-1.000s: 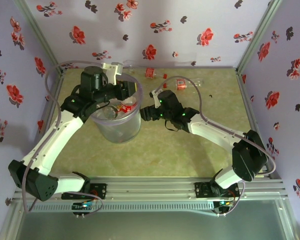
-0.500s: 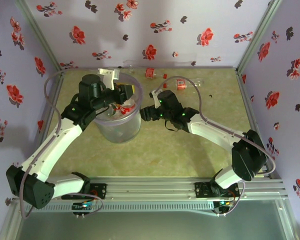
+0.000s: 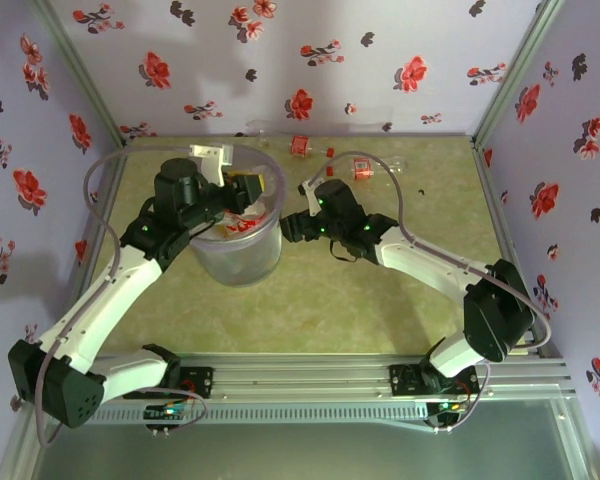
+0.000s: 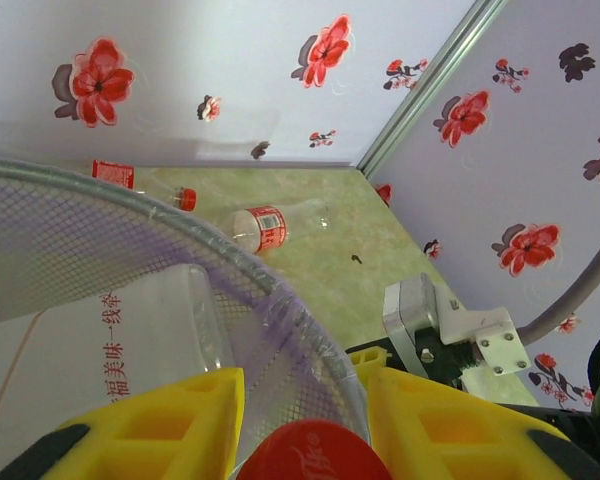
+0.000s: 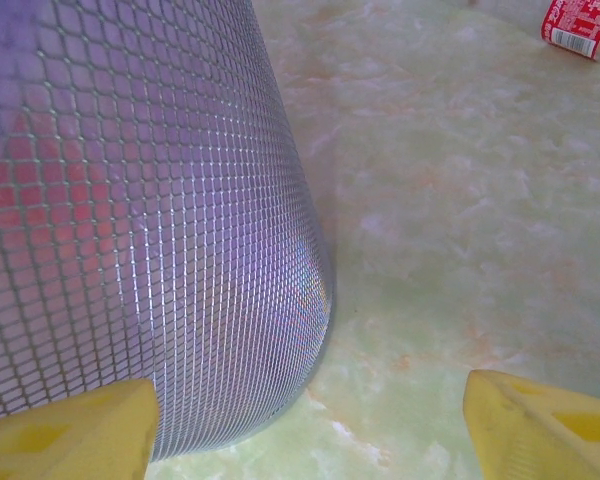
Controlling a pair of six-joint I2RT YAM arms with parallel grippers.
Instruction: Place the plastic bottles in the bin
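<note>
Left gripper (image 3: pixel 248 190) is over the bin (image 3: pixel 242 262), its yellow jaws pinching a red-capped bottle (image 4: pixel 315 455) by the thick rim. The bin is round, tapered, translucent lavender, with a diamond-mesh wall. Right gripper (image 5: pixel 310 420) is low, just right of the bin wall, jaws spread wide with nothing between them. Loose bottles (image 3: pixel 363 170), clear with red labels, lie far side on the green marbled table (image 3: pixel 380 310).

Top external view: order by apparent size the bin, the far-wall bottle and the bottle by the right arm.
Largest: bin.
Then far-wall bottle and bottle by the right arm: they look about alike, so unranked.
</note>
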